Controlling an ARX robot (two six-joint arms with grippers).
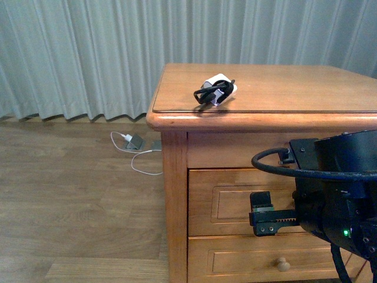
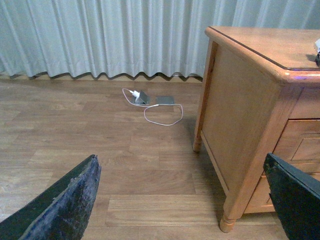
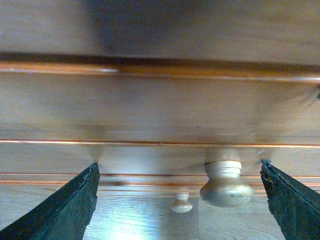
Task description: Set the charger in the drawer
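Currently | charger [image 1: 215,90] is found near cabinet top's [image 1: 294,88] front edge, ungrasped | right gripper [image 3: 180,167] is held spread astride drawer [image 1: 230,200] knob [image 3: 226,183], apparently for pulling | left gripper [image 2: 181,160] is held spread, idle.

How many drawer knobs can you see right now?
2. The top drawer's knob is just ahead of the open right gripper; the lower drawer's knob is beneath it. More may be hidden below.

The charger [image 1: 215,91] sits on top of the cabinet [image 1: 175,177], near its front edge. Below is the drawer [image 1: 235,203], with a like drawer [image 1: 235,262] beneath it. The right pincer [image 3: 180,200] is before the upper one, its knob [image 3: 226,183] between the fingers. Left of the cabinet, a plug and cable [image 1: 134,141] lie on the floor [image 1: 70,206] — before the curtain [image 1: 76,53].
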